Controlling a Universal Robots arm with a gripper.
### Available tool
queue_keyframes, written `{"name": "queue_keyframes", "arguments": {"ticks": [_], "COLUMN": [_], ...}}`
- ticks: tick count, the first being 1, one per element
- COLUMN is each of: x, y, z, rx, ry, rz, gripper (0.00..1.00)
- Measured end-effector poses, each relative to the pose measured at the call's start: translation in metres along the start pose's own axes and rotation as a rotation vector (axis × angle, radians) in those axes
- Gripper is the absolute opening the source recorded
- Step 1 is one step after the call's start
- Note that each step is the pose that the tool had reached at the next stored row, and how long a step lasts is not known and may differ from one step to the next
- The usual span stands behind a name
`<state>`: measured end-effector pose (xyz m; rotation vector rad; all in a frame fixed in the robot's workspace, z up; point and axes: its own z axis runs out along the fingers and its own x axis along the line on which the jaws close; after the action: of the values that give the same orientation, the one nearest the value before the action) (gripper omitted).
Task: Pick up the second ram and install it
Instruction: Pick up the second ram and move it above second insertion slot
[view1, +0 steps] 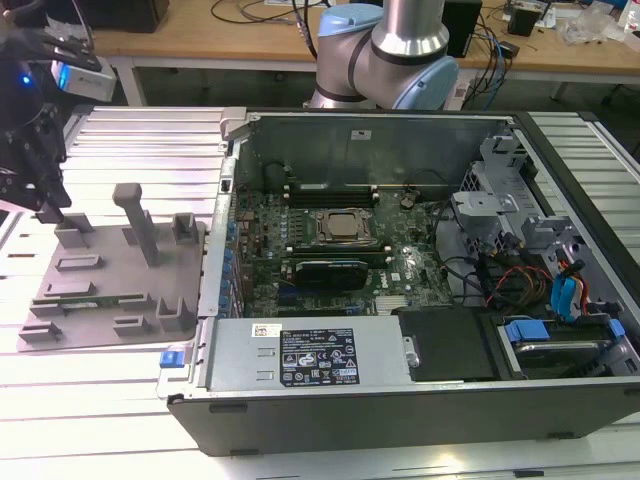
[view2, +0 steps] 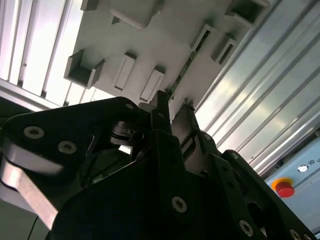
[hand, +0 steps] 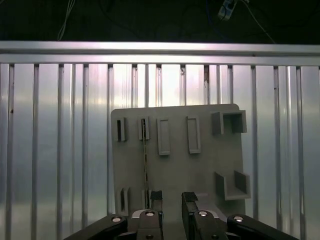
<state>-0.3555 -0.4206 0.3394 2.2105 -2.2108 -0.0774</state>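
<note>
The second ram (hand: 145, 160) is a thin green stick standing on edge in the slots of the grey holder tray (hand: 200, 170). In the second wrist view it is a dark line (view2: 188, 61) between the tray's slots. My gripper (hand: 171, 200) hovers above the tray, open, with nothing between its black fingers (hand: 156, 197). The stick runs just outside one finger rather than through the gap. In the exterior view the gripper (view1: 52, 205) hangs over the back corner of the tray (view1: 100, 320), at the exterior view's left, apart from the open computer case (view1: 400, 400).
The motherboard (view1: 400, 270) lies in the open case, with the CPU socket (view1: 345, 227) in its middle and long memory slots (view1: 330, 188) behind it. Drive bays and cables (view1: 550, 290) fill the case's right side. Tall pegs (view1: 135, 220) rise from the tray. A ribbed metal table (view1: 110, 400) lies underneath.
</note>
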Motion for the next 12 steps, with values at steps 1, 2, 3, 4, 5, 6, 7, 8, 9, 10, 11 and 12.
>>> {"name": "queue_keyframes", "arguments": {"ticks": [1,2,3,4,5,6,7,8,9,10,11,12], "x": [0.0001,0.0001,0.0001,0.0002,0.0003,0.0004,0.0005,0.0006,0.0007,0.0008,0.0009,0.0010], "y": [-0.0001,-0.0001,-0.0001,-0.0001,-0.0002,-0.0003,-0.0003,-0.0004,-0.0005,-0.0005,-0.0005,-0.0006], "z": [0.0009,0.0017,0.0025,0.0033,0.0045,0.0060,0.0076,0.0092,0.0104,0.0112,0.0120,0.0130], "rx": [0.0000,0.0001,0.0000,0.0000,0.0000,0.0000,0.0001,0.0000,0.0000,0.0000,0.0001,0.0000], "ry": [0.0000,-0.0001,0.0001,0.0000,0.0000,0.0000,0.0000,0.0000,0.0000,0.0000,-0.0001,0.0000], "rz": [0.000,0.000,0.000,0.000,0.000,0.000,0.000,0.000,0.000,0.000,0.000,0.000], "gripper": [0.28,0.28,0.28,0.28,0.28,0.28,0.28,0.28,0.28,0.28,0.28,0.28]}}
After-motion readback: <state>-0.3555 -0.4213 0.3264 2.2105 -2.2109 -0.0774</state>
